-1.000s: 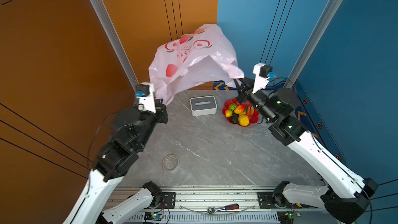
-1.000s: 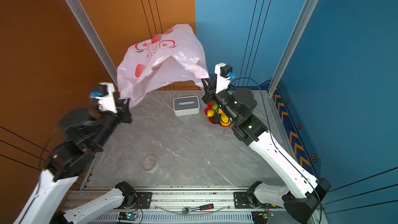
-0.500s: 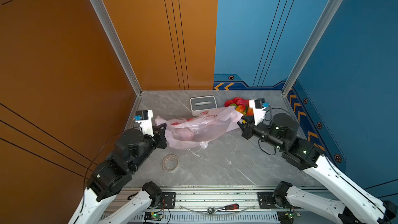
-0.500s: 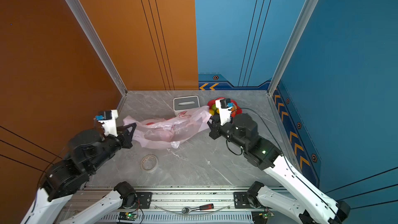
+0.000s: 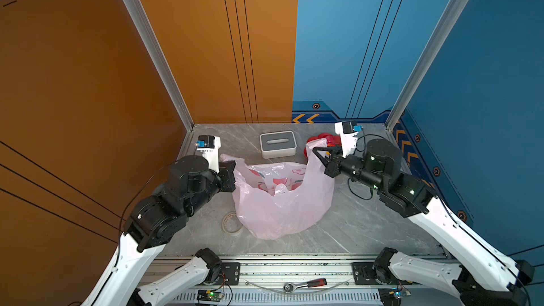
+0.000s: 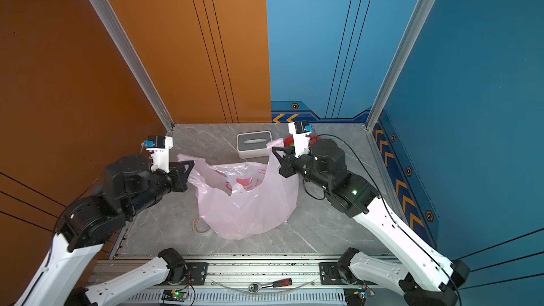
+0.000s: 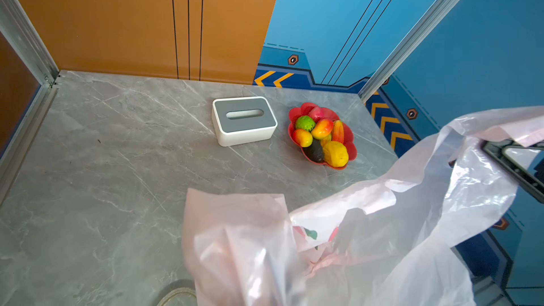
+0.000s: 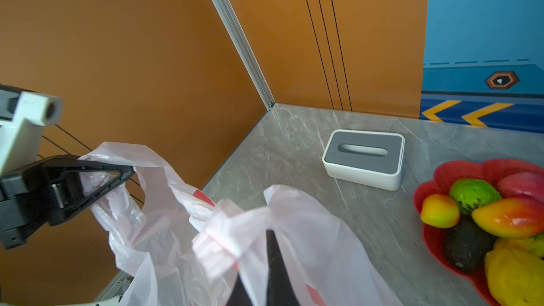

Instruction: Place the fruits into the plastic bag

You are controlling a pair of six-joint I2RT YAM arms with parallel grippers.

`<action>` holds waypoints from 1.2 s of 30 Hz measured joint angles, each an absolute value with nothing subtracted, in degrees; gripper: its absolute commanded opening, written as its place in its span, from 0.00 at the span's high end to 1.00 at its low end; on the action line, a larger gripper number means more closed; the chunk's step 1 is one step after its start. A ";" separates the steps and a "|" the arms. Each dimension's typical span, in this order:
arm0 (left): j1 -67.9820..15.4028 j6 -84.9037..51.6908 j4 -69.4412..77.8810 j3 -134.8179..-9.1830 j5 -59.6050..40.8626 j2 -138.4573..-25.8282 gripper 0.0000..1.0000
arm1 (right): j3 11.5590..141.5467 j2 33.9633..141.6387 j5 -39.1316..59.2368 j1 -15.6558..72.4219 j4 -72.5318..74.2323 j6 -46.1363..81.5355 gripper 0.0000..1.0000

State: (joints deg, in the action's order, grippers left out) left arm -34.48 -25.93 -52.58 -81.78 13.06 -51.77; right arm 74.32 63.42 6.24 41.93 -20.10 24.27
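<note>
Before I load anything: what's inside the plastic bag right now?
In a top view, through the open mouth of the plastic bag only its printed inner wall shows, no fruit. The fruits lie in the red dish. Folds hide the bag's bottom.

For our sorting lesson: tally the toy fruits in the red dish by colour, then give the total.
green fruit: 1
pink-red fruit: 1
dark avocado: 1
plain yellow fruit: 1
yellow-and-red fruits: 3
yellowish fruit, mostly hidden: 1
Total: 8, all in the red dish
</note>
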 measured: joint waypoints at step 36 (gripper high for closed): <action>-36.49 0.80 -23.29 -85.52 13.34 -52.10 1.00 | 86.61 73.47 4.93 46.46 19.75 0.80 1.00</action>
State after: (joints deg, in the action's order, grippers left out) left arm -36.49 0.80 -23.29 -85.52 13.34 -52.10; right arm 86.61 73.47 4.93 46.46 19.75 0.80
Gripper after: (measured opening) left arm 0.045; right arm 0.047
